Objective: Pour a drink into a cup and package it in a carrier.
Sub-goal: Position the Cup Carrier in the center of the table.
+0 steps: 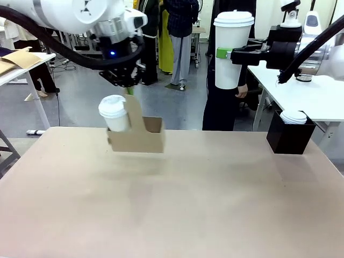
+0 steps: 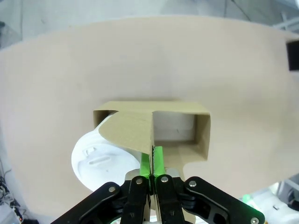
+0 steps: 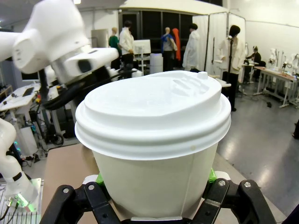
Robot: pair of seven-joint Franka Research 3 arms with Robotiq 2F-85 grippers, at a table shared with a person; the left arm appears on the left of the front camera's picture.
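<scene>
Done: one lidded white paper cup [image 1: 114,113] seated in small brown cardboard carrier [image 1: 144,140] | Left gripper [image 2: 152,161]: clenched on carrier's handle tab [image 2: 133,130] | Right gripper [image 1: 228,53]: grasping second lidded white cup [image 1: 231,72] aloft, well apart from carrier | Remaining, judged: seat it in the empty hole [image 2: 174,127]

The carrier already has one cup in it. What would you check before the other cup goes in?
1. Handle grip: left gripper shut on the carrier handle: ok.
2. Slot free: ok.
3. First cup seated and lidded: ok.
4. Cup grip: right gripper holds the second cup upright: ok.
5. Its lid on: ok.
6. Carrier resting on the table: not yet; the left gripper holds it in the air.
</scene>
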